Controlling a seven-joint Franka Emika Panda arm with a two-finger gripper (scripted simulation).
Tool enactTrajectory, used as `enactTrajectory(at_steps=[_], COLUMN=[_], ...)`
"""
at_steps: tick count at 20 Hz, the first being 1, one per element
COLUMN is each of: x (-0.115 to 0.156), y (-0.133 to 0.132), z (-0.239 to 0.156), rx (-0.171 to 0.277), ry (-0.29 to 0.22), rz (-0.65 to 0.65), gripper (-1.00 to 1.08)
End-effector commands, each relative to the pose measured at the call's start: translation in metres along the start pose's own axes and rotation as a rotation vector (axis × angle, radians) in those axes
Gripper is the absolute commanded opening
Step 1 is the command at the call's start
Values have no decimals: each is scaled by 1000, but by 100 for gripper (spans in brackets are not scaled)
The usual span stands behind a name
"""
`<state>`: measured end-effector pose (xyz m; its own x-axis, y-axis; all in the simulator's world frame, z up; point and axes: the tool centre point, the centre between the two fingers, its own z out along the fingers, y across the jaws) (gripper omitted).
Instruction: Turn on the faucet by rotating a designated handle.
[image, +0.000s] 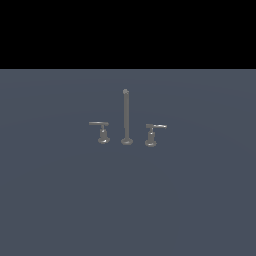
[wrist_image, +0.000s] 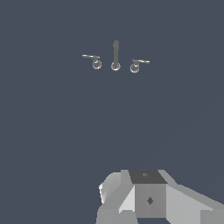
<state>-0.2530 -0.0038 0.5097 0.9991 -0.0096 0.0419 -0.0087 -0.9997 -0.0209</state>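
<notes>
Grey metal designated handle: short stem on a round base (image: 151, 136) (wrist_image: 135, 67), topped by a thin lever with a pale shiny tip; it stands at the exterior view's right of the set.
Lever direction: roughly level, pointing away from the spout toward the exterior view's right.
Contact on the handle: none visible; nothing touches it in either view.
Spout: tall thin grey upright post on a round base (image: 126, 117) (wrist_image: 115, 54), just beside the designated handle and between the two handles.
Twin handle: short grey stem with a duller, darker lever (image: 102, 132) (wrist_image: 95, 61), at the exterior view's left of the spout, lever pointing away from the spout the opposite way.
Faucet as a set: three separate bases in a row, apart from one another, all upright.
Worktop: flat dark blue-grey surface (image: 60, 200) (wrist_image: 48, 131); the set stands on it near the middle of the exterior view.
Robot: a pale grey blocky part (wrist_image: 148, 199) shows at the edge of the wrist view, well apart from the faucet.
Gripper: fingers show at the bottom of the wrist view, but I cannot tell how wide it stands.
</notes>
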Motion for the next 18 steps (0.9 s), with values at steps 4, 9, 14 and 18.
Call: enactTrajectory(at_steps=[4, 9, 14, 18], x=[1, 8, 21, 37], y=[-1, -4, -10, -16], z=[1, 10, 28, 48], rx=[0, -1, -2, -4], ry=[0, 0, -1, -2], rz=[6, 40, 106, 182], gripper=[-100, -100, -100, -100])
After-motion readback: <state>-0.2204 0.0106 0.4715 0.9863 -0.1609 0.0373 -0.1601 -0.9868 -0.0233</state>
